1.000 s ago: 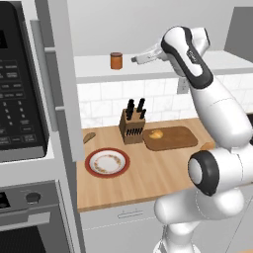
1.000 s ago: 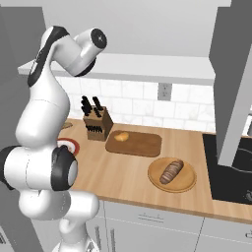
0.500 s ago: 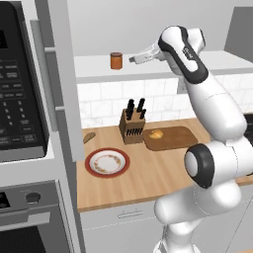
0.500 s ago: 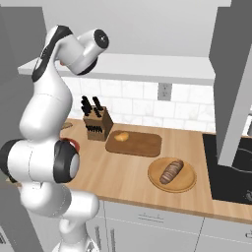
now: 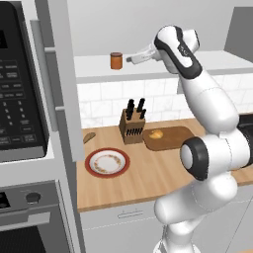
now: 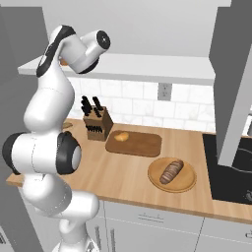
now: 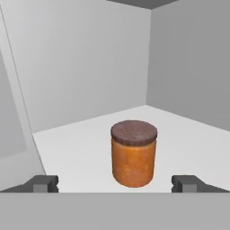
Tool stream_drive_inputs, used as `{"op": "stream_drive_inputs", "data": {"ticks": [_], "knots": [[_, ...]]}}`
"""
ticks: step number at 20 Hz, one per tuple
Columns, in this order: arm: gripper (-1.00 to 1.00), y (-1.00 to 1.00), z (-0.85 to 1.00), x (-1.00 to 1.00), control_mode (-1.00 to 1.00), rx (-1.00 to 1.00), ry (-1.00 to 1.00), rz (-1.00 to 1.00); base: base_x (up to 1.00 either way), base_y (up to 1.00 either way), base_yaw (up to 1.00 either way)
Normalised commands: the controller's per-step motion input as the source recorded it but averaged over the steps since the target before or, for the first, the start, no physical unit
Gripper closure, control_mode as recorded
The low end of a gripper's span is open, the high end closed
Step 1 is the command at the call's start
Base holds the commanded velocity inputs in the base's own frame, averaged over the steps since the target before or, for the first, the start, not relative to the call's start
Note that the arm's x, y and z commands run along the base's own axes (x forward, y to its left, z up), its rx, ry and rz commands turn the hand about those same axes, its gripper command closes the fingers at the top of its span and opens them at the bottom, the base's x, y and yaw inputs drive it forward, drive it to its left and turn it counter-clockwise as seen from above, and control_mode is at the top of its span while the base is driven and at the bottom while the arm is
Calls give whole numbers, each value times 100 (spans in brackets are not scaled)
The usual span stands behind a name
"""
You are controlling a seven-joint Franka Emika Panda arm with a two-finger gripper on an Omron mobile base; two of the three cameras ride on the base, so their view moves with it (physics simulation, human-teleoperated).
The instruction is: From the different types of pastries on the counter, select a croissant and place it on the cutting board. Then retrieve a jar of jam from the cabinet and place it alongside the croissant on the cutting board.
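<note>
A pale kitchen with a wooden worktop at mid-frame. The croissant already lies on the cutting board, so I judge the jam is next. The jam jar stands upright on the cabinet shelf, upper centre. The arm stretches high; its end effector, fingers apart and empty, faces the jar.

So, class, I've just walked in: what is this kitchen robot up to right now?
The white robot arm is reaching into the open upper cabinet toward an orange jam jar with a dark brown lid, which stands upright on the white shelf. Its two-finger gripper is open, fingertips still short of the jar, not touching. Down on the counter, a small golden croissant already lies on the brown wooden cutting board.
</note>
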Motion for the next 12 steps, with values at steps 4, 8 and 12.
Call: {"op": "stream_drive_inputs", "data": {"ticks": [4, 8, 12], "knots": [[-100, 9, -2, 27, -100, 0, 0, 2, 0, 0, 0], [-100, 7, -4, 24, -100, 1, 0, 2, 0, 0, 0], [-100, 4, -1, 13, -100, 4, 0, 2, 0, 0, 0]]}}
